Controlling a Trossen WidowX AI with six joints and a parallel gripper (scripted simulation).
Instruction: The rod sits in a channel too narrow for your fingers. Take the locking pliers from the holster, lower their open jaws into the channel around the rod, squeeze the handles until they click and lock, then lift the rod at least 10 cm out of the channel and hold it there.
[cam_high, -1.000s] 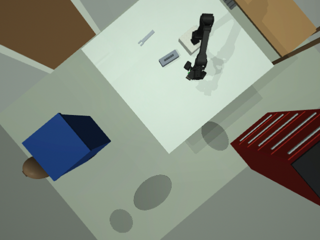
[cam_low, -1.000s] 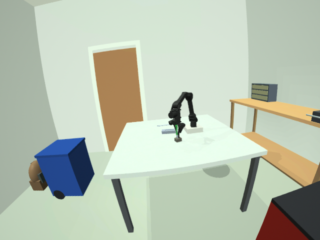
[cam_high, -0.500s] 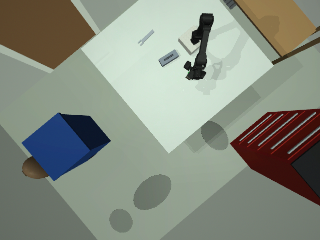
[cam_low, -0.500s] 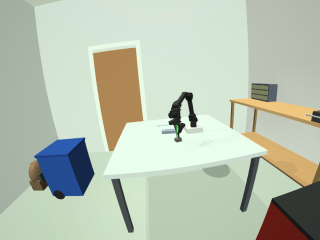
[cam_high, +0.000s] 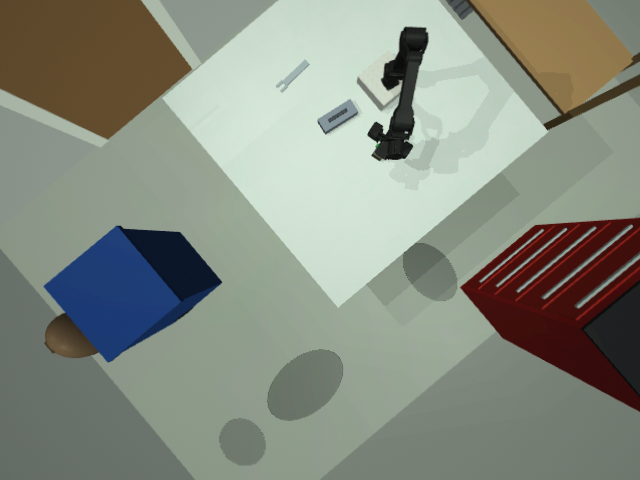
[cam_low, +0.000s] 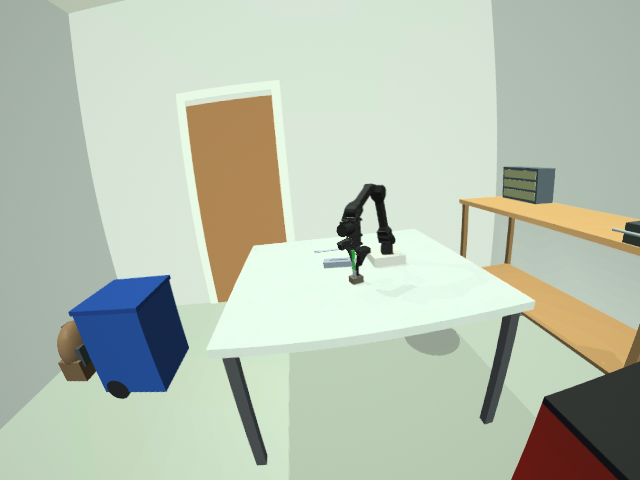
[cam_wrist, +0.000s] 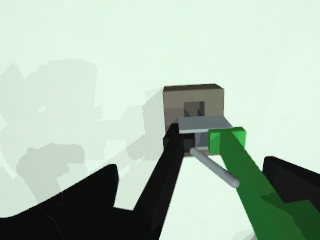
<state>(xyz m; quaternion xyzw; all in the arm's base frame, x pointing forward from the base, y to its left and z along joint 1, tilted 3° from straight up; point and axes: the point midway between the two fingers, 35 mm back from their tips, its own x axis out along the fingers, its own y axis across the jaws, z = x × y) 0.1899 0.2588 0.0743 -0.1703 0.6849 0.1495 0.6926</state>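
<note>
My gripper (cam_high: 391, 141) (cam_low: 354, 250) (cam_wrist: 191, 168) is open. In the wrist view its black fingers stand on the outer sides of the pliers' two handles. The locking pliers have a black handle and a green handle (cam_wrist: 250, 200) (cam_low: 353, 259), a grey cross plate (cam_wrist: 204, 123) and a thin grey lever. They stand upright, jaws down, at the small brown holster (cam_wrist: 215, 102) (cam_low: 355, 279) on the table. The jaws are mostly hidden. The blue-grey channel block (cam_high: 325, 124) (cam_low: 337, 263) lies left of the gripper. Its narrow slot shows a dark ridged strip; the rod is not clearly distinguishable.
A grey fork-ended tool (cam_high: 296, 72) (cam_low: 325, 251) lies farther back on the white table (cam_high: 310, 206) (cam_low: 289, 315). The arm's pale base block (cam_high: 373, 86) (cam_low: 390, 259) is behind the gripper. A blue bin (cam_high: 113, 294) (cam_low: 108, 335) and a red cabinet (cam_high: 522, 304) stand off the table.
</note>
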